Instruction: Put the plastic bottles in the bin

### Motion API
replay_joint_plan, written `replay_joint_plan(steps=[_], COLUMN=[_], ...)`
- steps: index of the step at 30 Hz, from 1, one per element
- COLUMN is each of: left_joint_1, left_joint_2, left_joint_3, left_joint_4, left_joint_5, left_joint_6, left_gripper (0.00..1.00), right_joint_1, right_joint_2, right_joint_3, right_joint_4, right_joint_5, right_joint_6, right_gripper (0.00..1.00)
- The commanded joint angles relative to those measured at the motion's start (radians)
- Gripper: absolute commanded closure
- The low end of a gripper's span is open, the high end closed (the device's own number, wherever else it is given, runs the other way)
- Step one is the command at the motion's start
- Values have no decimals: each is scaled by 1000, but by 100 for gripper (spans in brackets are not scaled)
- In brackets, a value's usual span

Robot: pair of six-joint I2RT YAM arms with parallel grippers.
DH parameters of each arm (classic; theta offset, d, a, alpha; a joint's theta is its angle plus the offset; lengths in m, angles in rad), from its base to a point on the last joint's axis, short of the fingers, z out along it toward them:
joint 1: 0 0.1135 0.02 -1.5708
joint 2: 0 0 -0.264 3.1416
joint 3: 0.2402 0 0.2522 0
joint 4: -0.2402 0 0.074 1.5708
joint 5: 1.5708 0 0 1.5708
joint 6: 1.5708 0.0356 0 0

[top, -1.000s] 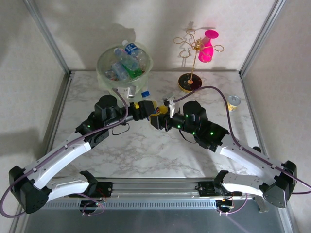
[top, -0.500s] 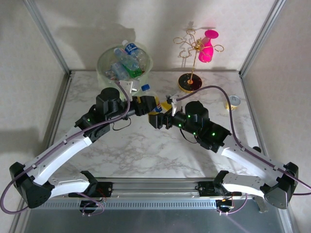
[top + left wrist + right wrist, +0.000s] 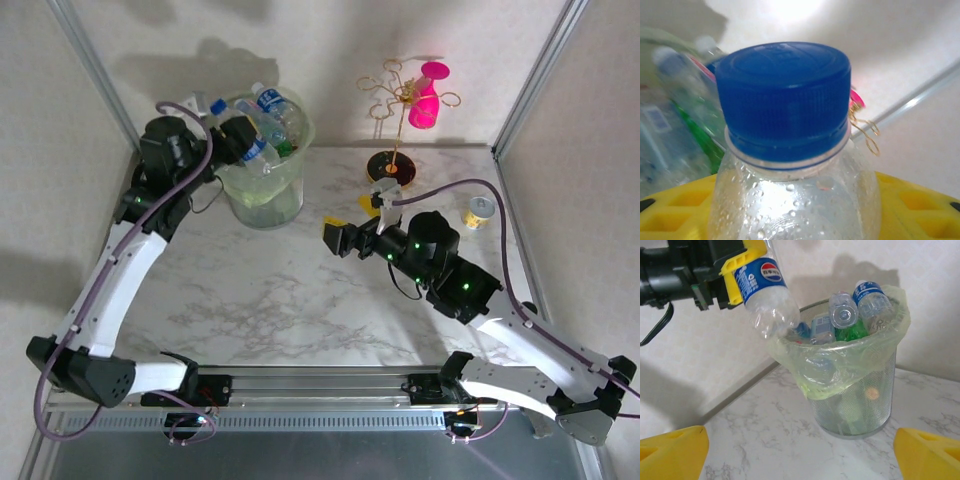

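Since half a second ago the left arm (image 3: 128, 262) has swung from the middle of the surface (image 3: 270, 310) to the bin (image 3: 270, 205); from above, it holds a clear bottle (image 3: 254, 152) tilted over the bin's left rim, while the right fingers (image 3: 332, 233), spread wide and empty, sit well right of the bin. Left wrist: yellow left fingers (image 3: 922, 205) clamp the bottle below its blue cap (image 3: 785, 95). Right wrist: bottle base just above the bin's rim, other bottles (image 3: 860, 302) heaped inside.
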Motion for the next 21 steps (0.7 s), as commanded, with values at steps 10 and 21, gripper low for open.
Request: replay_joint_plan(steps=[10,21], left_joint_1=[131,138], left_joint_2=[227,284], left_joint_3=[73,107], left_joint_4=[74,-21], left_joint_5=[-13,-61], left_joint_6=[-222,-221], left_gripper=[57,30], right_joint_1=[3,2], right_joint_2=[-22,-20], right_joint_3=[-79,-117], right_joint_4=[-9,7], right_joint_5=[34,51], right_joint_6=[-12,-20], right_gripper=[4,4])
